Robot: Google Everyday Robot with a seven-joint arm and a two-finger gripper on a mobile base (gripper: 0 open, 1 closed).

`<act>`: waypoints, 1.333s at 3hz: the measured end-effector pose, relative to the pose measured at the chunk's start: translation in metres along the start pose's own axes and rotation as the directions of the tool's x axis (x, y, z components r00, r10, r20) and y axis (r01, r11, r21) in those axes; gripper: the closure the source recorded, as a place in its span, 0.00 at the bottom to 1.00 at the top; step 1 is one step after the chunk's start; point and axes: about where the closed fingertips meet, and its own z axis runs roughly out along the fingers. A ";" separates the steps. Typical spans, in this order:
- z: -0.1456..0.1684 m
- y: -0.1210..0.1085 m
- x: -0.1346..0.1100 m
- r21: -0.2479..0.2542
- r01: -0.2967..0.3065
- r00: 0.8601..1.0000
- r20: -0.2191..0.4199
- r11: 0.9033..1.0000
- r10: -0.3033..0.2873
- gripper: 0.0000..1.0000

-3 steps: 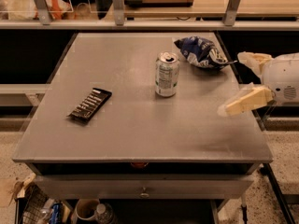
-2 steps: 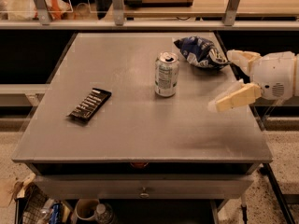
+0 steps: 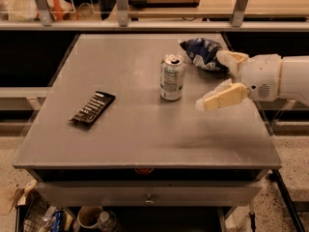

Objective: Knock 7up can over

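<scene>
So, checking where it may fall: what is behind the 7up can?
Bare table lies directly behind the 7up can. A blue chip bag sits back-right, its right edge covered by the gripper, fingers open, right of the can.

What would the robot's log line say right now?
7up can: upright on table | gripper: open, beside can on view's right, not touching | knock-over: not yet done

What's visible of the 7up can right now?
The 7up can is a small silvery-green metal drink can with white lettering and a silver pull-tab top. It stands upright near the middle of the grey table, touching only the tabletop. The gripper hovers beside it toward the picture's right, fingers open, not touching.
</scene>
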 end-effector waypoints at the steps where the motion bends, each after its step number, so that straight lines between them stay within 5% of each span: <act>1: 0.022 -0.008 -0.002 -0.006 -0.004 1.000 0.020 1.000 0.004 0.00; 4: 0.086 -0.012 -0.001 -0.088 -0.025 0.999 0.018 0.996 0.027 0.00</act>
